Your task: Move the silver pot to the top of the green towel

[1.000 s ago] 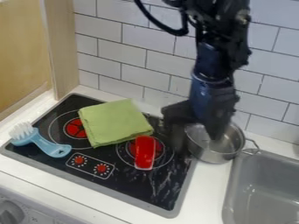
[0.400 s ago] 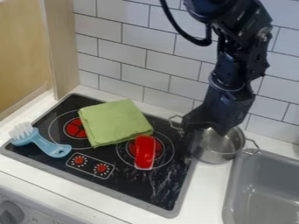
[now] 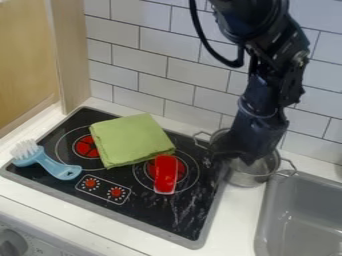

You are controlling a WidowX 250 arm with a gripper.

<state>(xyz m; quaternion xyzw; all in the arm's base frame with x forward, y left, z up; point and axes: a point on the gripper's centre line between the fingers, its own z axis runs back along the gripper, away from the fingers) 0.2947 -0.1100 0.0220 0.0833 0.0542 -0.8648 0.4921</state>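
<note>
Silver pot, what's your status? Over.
Gripper over the silver pot. Pot at the stove's edge, off the green towel. Red object beside the towel, possibly near the path.

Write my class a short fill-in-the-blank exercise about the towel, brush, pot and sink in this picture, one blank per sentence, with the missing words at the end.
The folded towel on the stove is coloured ____. The brush has white bristles and a handle coloured ____. The sink, to the right of the silver pot in the picture, is coloured ____. Of the towel and the silver pot, the end effector is nearer to the ____.

Missing words: green; blue; grey; silver pot.
</note>
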